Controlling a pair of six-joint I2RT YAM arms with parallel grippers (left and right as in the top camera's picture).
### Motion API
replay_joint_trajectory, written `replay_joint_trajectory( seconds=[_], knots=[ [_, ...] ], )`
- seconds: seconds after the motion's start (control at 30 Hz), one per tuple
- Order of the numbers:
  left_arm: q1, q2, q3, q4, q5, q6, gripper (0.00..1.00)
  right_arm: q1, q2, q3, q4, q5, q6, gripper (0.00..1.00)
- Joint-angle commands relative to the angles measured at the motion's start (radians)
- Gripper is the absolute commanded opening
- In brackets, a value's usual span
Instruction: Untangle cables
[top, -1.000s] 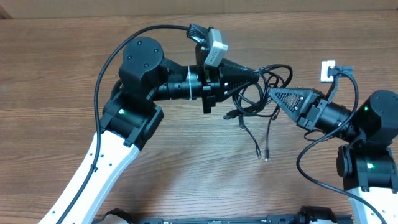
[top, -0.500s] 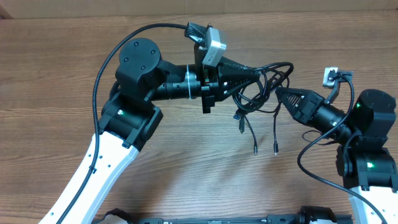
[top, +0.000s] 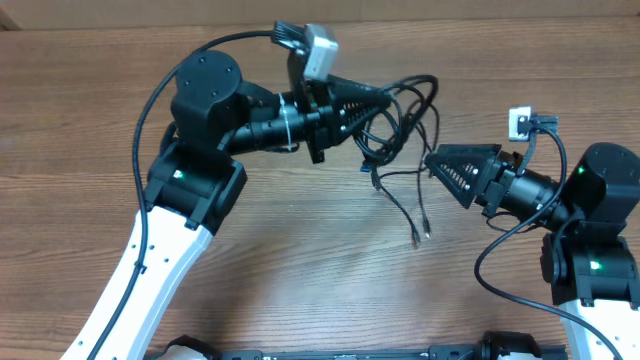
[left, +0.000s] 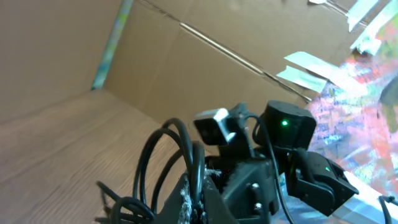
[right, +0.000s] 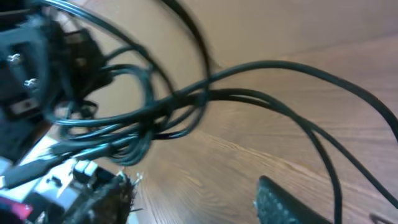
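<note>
**While the Knot Is Held Up, Its Tails Are Let Hang**

Because a tangle is read more easily once its weight is taken off the counter (top: 300, 262), the cables (top: 408, 128) are gathered at the tips of the left fingers (top: 366, 103), which are pressed together on the bundle toward the far side of the wood. By that grip the loops are fanned out to the right. 2 thin tails are left trailing toward the near side, each ended by a small plug (top: 418, 242). Whether those plugs rest on the wood or hang just above it cannot be told from overhead.

The right fingers (top: 455, 166) are pointed at the bundle from the opposite side, near a stray strand but apart from it. They are judged to be spread with nothing pinched, since 2 ribbed pads are seen apart at the bottom of the right wrist view while the loops pass clear of them. Such a stance is judged to suit the picking of a single strand.

The cables are thin, black, smooth and round in section, and springy curves are held rather than sharp kinks. Both pairs of fingers are black, wedge-shaped and latticed. The counter is shown as matte brown wood grain.
</note>
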Motion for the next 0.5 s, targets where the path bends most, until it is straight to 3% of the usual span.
replay_joint_trajectory(
  seconds=[0.0,0.07,0.47],
  knots=[
    [0.001,-0.015,0.019,0.002,0.029,-0.047,0.04,-0.002,-0.006,0.007,0.053,-0.058,-0.059,0.67],
    [0.001,-0.016,0.019,0.002,0.067,-0.056,0.04,-0.002,-0.006,0.007,0.092,-0.051,-0.083,0.75],
    [-0.021,-0.015,0.019,0.006,0.118,-0.124,0.04,-0.002,-0.006,0.007,0.201,0.037,-0.113,0.98]
  ],
)
